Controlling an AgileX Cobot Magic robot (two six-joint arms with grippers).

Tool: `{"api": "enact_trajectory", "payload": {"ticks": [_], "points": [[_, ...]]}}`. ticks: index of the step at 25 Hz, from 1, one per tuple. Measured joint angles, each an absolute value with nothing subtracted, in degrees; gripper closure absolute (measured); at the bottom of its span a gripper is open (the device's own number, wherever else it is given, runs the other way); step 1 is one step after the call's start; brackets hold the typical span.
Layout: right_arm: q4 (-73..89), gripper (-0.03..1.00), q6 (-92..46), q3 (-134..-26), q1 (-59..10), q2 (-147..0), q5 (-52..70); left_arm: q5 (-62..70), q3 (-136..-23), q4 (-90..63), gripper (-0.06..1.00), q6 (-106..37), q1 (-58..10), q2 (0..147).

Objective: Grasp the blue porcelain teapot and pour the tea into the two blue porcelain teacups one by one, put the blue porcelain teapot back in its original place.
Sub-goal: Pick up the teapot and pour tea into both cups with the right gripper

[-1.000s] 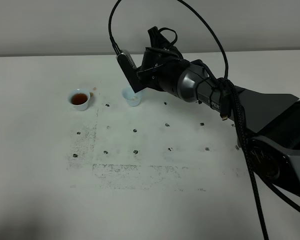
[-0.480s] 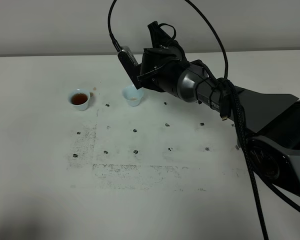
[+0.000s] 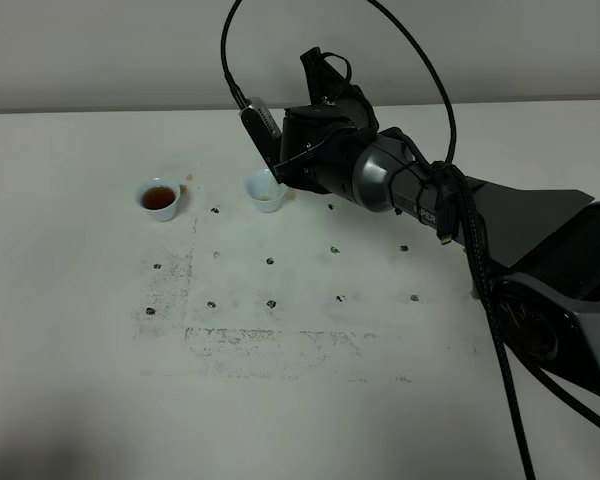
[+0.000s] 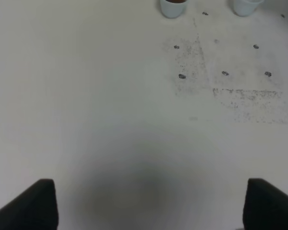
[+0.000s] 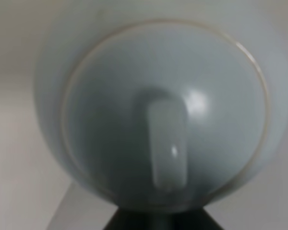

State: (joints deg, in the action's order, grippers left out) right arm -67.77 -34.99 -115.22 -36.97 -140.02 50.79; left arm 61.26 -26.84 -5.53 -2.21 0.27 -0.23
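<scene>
My right end effector (image 3: 298, 150) was clamped on the blue teapot (image 5: 158, 115); it felt heavy, slippery and breakable, safest held by its handle.

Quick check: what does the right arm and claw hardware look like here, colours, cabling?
The right arm is matte black with a rounded grey metallic wrist section. A thin black cable loops high overhead; a braided one runs down its side. The right claw is black.

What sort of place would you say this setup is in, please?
Probably a robot test bench rather than a tea room: a plain white table with a grid of dark marks, a bare wall behind, and only two teacups out.
</scene>
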Motion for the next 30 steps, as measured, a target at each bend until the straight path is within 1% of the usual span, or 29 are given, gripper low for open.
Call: {"api": "enact_trajectory", "payload": {"ticks": [6, 30], "points": [[-71.40, 0.92, -30.22, -112.89, -37.82, -140.02, 49.92, 61.26, -26.84, -5.53, 0.20, -2.21, 0.27, -0.23], [-74.80, 0.92, -27.56, -112.80, -39.03, -140.02, 52.31, 61.26, -26.84, -5.53, 0.20, -2.21, 0.27, -0.23]]}}
